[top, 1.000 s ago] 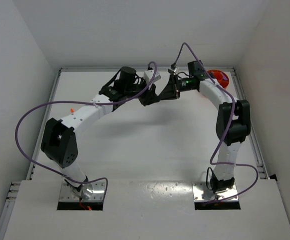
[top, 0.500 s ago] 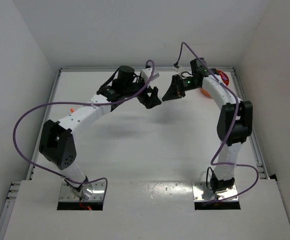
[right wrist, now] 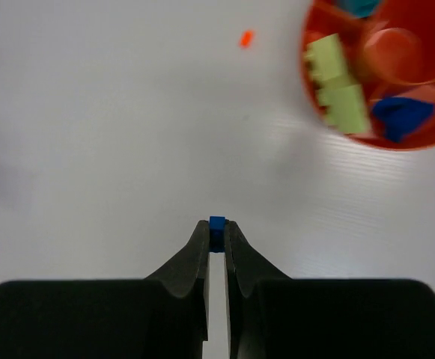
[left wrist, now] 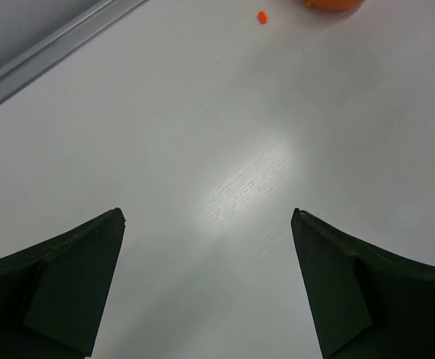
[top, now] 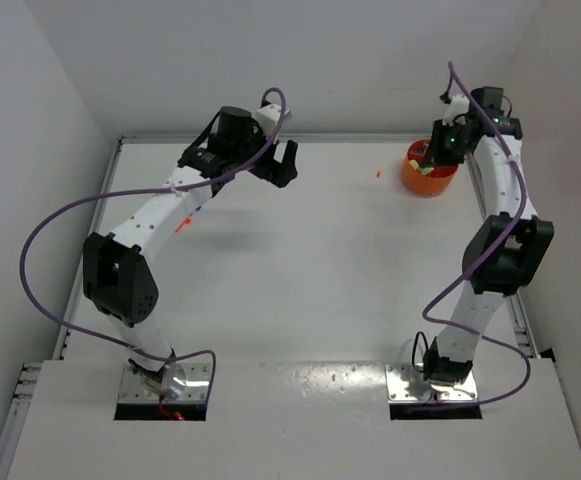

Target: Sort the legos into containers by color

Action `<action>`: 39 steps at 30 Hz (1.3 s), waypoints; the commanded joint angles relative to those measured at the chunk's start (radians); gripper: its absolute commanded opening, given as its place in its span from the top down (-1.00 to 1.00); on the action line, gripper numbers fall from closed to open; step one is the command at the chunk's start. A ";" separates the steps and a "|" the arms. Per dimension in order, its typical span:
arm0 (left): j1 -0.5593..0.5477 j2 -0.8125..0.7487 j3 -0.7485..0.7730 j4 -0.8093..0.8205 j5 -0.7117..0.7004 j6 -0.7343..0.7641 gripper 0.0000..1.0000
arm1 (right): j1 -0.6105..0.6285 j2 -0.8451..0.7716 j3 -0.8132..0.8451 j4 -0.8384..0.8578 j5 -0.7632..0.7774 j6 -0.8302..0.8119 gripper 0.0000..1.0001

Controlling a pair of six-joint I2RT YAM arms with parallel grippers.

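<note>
My right gripper [right wrist: 216,224] is shut on a tiny blue lego [right wrist: 216,221] pinched at its fingertips, above bare table just left of the orange bowl [right wrist: 388,52]. The bowl holds yellow-green legos [right wrist: 335,84] and a blue one [right wrist: 400,116] in separate compartments. In the top view the right gripper [top: 432,152] hangs at the bowl's [top: 425,186] far left rim. My left gripper [left wrist: 208,213] is open and holds nothing, over the table's back middle [top: 285,165]. One orange-red lego [top: 378,174] lies loose left of the bowl, also in both wrist views [left wrist: 262,16] [right wrist: 245,37].
Another orange-red lego [top: 182,226] lies on the table beside the left arm's forearm. The table's raised back rail [left wrist: 52,52] runs close behind the left gripper. White walls enclose the table at the back and both sides.
The two grippers were tip to tip at the back middle. The left one opened and drew back left. The right arm swung right to the bowl, now shut.
</note>
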 commanded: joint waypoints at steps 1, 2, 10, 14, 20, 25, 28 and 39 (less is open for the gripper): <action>0.017 0.020 0.056 -0.051 -0.072 0.010 -0.99 | -0.038 0.034 0.098 0.015 0.164 -0.036 1.00; 0.017 0.035 0.065 -0.062 -0.072 0.010 -0.99 | -0.054 0.063 0.126 0.015 0.174 -0.036 1.00; 0.036 0.058 0.082 -0.071 -0.092 0.010 -0.99 | -0.114 0.176 0.233 0.008 0.175 0.022 1.00; 0.046 0.058 0.082 -0.062 -0.101 0.000 -0.99 | -0.114 0.204 0.245 0.008 0.187 0.045 1.00; 0.056 0.067 0.073 -0.053 -0.111 -0.010 -0.99 | -0.114 0.250 0.273 0.040 0.253 0.054 1.00; 0.065 0.067 0.073 -0.053 -0.111 -0.019 -0.99 | -0.114 0.269 0.295 0.060 0.278 0.065 1.00; 0.065 0.076 0.073 -0.053 -0.111 -0.019 -0.99 | -0.114 0.293 0.305 0.069 0.290 0.065 1.00; 0.065 0.076 0.073 -0.053 -0.129 -0.019 -0.99 | -0.105 0.367 0.368 0.087 0.303 0.076 0.92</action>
